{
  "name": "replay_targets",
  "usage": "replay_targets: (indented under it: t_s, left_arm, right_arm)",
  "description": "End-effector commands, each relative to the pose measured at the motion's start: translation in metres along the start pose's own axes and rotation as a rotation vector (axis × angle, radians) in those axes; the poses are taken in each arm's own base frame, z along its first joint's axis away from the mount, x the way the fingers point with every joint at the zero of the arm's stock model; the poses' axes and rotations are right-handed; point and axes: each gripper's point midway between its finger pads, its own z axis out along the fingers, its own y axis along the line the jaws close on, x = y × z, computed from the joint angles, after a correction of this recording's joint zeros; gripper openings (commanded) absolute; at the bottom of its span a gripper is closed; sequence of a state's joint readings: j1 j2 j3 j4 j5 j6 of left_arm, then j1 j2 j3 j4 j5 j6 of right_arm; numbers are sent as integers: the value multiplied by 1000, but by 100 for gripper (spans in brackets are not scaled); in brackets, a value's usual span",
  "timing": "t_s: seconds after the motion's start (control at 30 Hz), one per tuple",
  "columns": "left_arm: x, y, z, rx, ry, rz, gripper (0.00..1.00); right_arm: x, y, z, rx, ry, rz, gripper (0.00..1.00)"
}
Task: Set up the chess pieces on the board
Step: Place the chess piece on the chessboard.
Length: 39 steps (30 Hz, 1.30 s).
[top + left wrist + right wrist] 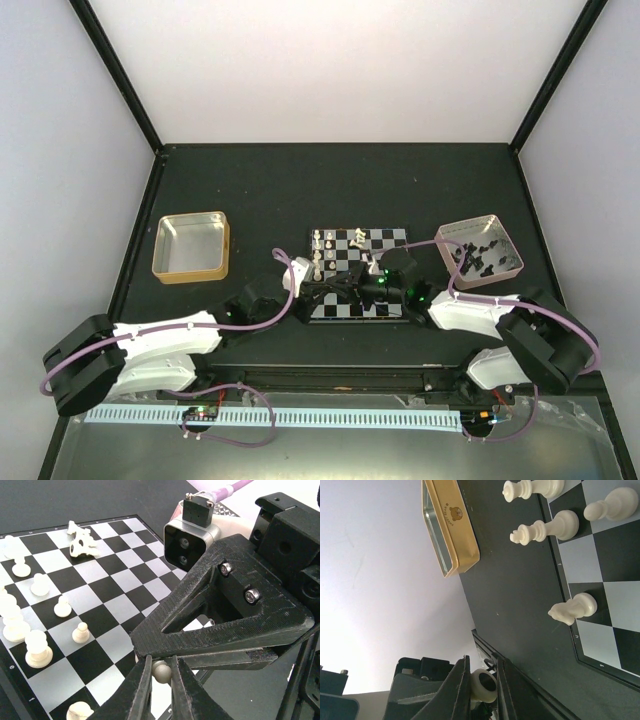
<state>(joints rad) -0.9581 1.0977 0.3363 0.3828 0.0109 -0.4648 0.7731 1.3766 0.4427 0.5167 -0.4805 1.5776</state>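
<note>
A: Board?
B: Sitting mid-desk; white pieces are standing along its left side, a few lying at its far edge.
A: Claws?
B: Left claw and right claw are both pinching the same cream piece.
A: Outstanding?
B: Black pieces are waiting in the tray near the right edge.

- The small flat square chessboard is showing black and pale-grey checks.
- The tiny plastic chess pieces are looking cream-white.
- The rectangular metal tray on the left is gleaming gold.
</note>
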Motion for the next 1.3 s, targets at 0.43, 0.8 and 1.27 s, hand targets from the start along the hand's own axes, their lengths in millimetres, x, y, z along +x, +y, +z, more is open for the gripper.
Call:
replay_targets:
  t_s: [0.43, 0.8, 1.27]
  left_arm:
    - [-13, 2, 1, -106, 100, 41, 2]
    - [22, 17, 16, -261, 441, 6, 2]
    - [33, 27, 48, -351, 587, 15, 2]
  right_arm:
    - [-19, -8, -13, 122, -108, -139, 51]
    - [-70, -36, -89, 315, -472, -200, 55]
    - [-76, -43, -119, 343, -577, -219, 56]
